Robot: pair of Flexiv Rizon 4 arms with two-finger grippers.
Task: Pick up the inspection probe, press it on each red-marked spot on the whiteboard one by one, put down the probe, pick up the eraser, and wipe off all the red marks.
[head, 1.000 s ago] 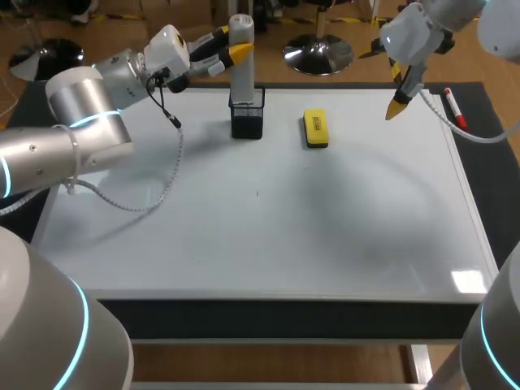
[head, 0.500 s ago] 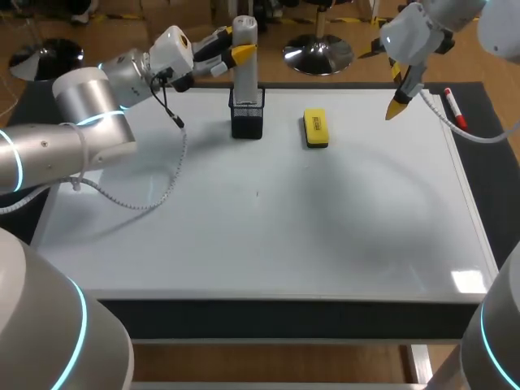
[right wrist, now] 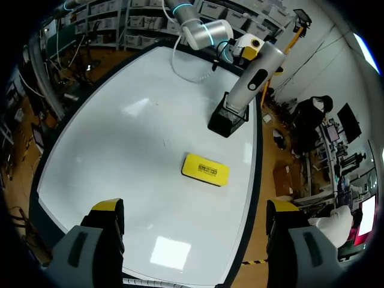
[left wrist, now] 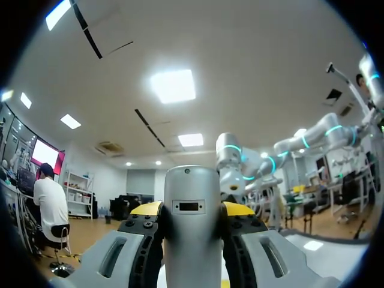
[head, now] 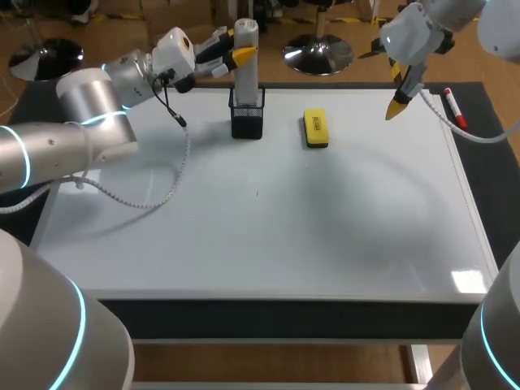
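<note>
Gray probe [head: 245, 61] stands upright in the black mesh holder [head: 246, 115] at the whiteboard's [head: 284, 236] back edge, left gripper [left wrist: 191, 210] looks clamped on its top from both sides, right gripper [right wrist: 195, 207] spread wide and empty; probe likely rigid, smooth, slippery, so hold high and lower it straight.

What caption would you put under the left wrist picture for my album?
The left tool clamps the grey inspection probe between its yellow tips.
</note>
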